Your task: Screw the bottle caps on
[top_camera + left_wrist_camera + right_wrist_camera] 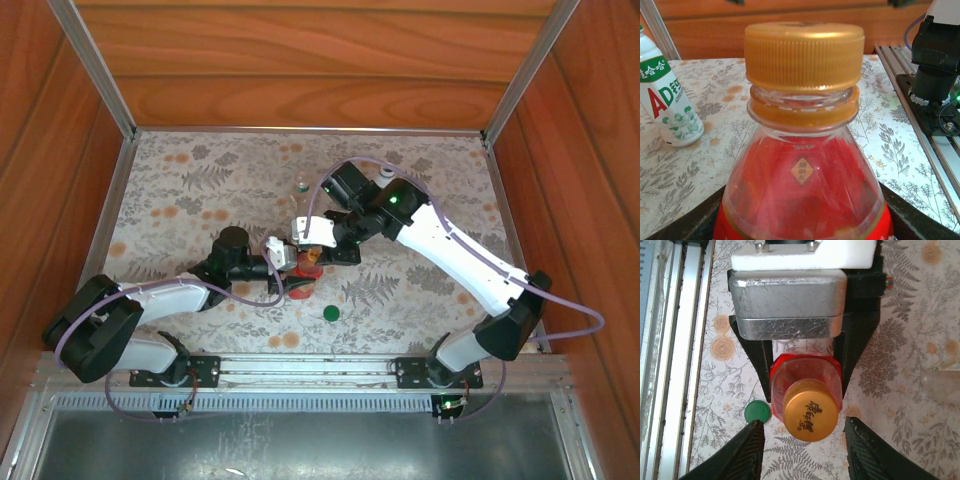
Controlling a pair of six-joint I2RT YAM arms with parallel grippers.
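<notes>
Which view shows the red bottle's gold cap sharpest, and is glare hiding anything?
Left wrist: gold cap sharp; small glints at the neck of the red bottle hide nothing; white bottle label readable. Right wrist: cap print legible, clear bottle at the edge blurred. Top external: even light, cap tiny.

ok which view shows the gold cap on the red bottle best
Left wrist: the gold cap is close and side-on, its ribs and the red bottle's neck ring under it sharp. Right wrist looks down on its printed top, between the right gripper's fingers. Top external gives a small orange spot.
</notes>
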